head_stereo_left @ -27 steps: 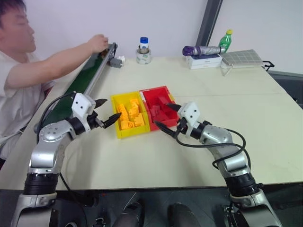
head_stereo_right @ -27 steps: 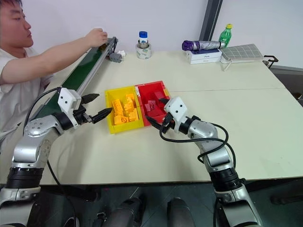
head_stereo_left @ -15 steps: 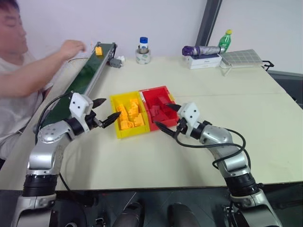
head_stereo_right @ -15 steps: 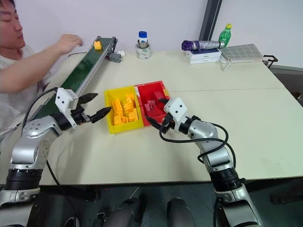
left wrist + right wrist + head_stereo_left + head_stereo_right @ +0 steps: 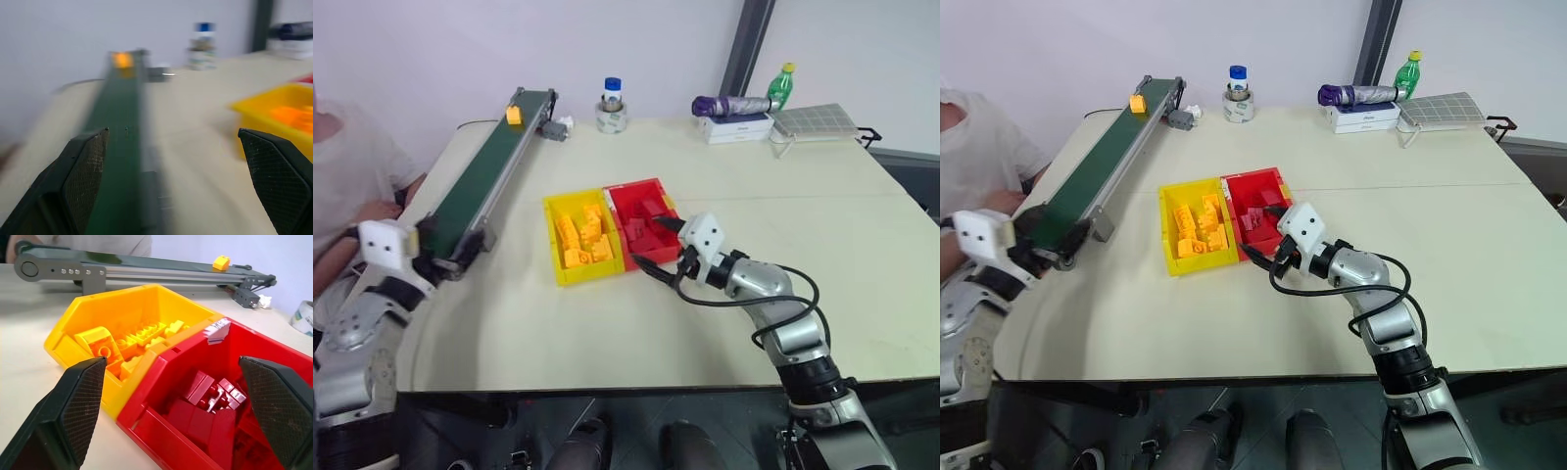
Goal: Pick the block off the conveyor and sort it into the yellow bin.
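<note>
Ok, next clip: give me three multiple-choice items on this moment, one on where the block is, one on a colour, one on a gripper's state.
1. Where is the block?
A. in the yellow bin
B. on the conveyor, near its far end
C. between the right gripper's fingers

2. What colour is the tray joined to the yellow bin?
A. blue
B. green
C. red

3. How does the left gripper stand?
A. open, holding nothing
B. shut on the block
C. shut on a bottle

Key: 1 B, the block sits on the conveyor near the motor end, far from both grippers. 2 C, the red tray adjoins the bin and holds red bricks. 3 A, the left wrist view shows its fingers wide apart with nothing between them.
</note>
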